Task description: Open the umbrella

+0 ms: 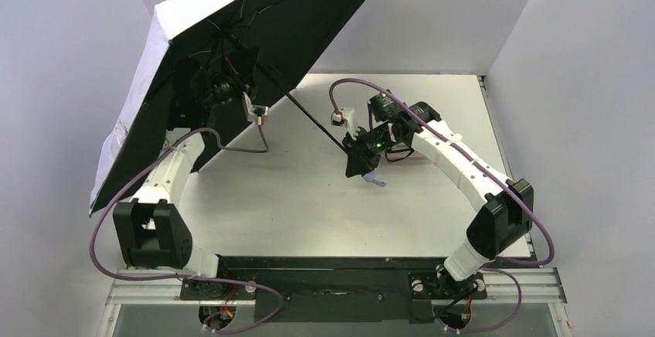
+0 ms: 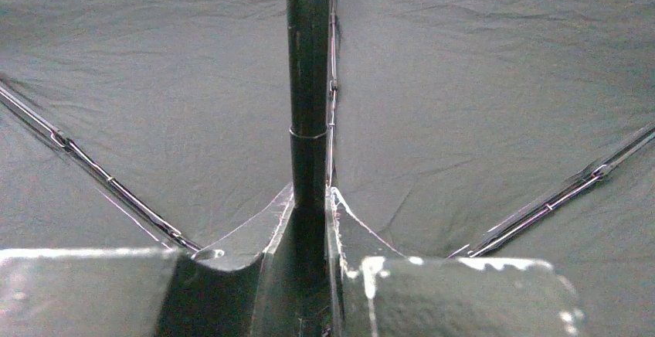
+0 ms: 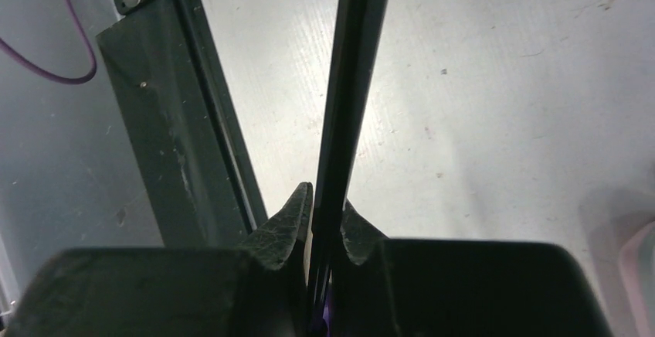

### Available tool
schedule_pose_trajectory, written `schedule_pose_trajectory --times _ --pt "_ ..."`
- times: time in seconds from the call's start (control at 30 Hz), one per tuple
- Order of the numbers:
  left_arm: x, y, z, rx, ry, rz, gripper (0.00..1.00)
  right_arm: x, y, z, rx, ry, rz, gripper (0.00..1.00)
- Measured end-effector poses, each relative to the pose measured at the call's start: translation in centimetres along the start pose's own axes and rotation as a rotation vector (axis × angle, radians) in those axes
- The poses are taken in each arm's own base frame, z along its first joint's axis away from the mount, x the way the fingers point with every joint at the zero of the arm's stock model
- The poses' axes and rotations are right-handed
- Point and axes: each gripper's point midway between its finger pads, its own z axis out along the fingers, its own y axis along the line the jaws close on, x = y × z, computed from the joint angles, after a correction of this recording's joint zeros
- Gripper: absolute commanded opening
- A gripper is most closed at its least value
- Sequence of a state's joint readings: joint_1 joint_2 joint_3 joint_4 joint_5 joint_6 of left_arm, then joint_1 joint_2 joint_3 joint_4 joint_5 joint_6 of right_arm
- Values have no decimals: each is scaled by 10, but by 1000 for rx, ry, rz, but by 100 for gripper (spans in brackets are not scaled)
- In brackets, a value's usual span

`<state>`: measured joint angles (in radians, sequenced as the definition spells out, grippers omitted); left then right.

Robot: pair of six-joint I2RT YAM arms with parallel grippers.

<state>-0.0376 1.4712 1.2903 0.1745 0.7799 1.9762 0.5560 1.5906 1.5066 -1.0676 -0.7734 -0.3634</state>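
Spreading wide over the far left corner of the table (image 1: 309,213), the umbrella (image 1: 255,35) stands open and tipped over. Its black lining faces the middle of the surface, and its pale outer fabric shows only as a strip along the left rim. The canopy's lower edge hangs near the left edge of the table, above the left arm. From the hub, the thin black shaft (image 1: 317,124) slants down and to the right, ending near the centre of the table.

The left gripper (image 2: 310,198) is raised under the canopy. In its wrist view its two fingers are closed against the shaft from either side, with the lining filling the background. Metal ribs (image 2: 100,175) run out to both sides.

The right gripper (image 3: 324,198) holds the other end of the shaft. Its fingers are pressed onto the rod just above the small lavender handle (image 1: 376,182), which pokes out below them well above the tabletop. The handle does not touch the table.

A purple cable (image 1: 247,150) loops from the left wrist down along that arm. A pale pink object (image 3: 637,275) shows at the lower right edge of the right wrist view, cropped too much to identify.
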Motion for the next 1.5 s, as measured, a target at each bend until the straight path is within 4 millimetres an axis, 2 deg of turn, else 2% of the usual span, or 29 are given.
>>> schedule_pose_trajectory --times 0.17,0.6,0.97,1.17,1.33,1.4,1.5 --pt "8 0 -2 -6 -7 6 5 -7 -10 1 48 -24 -34 0" --pt "27 10 16 -31 -14 40 6 -19 -33 7 174 -46 -98 0" --pt "32 6 24 -32 -25 52 6 -21 -47 11 257 -59 -131 0" --pt "33 10 20 -38 -18 33 6 -28 -42 4 258 -61 -142 0" --pt "32 22 -3 -49 74 25 6 -38 -28 -9 205 -32 -160 0" --pt "29 23 -13 -52 124 28 6 -38 -21 -11 161 -8 -162 0" --pt "19 25 -13 -64 175 30 7 -29 -7 -13 86 35 -142 3"
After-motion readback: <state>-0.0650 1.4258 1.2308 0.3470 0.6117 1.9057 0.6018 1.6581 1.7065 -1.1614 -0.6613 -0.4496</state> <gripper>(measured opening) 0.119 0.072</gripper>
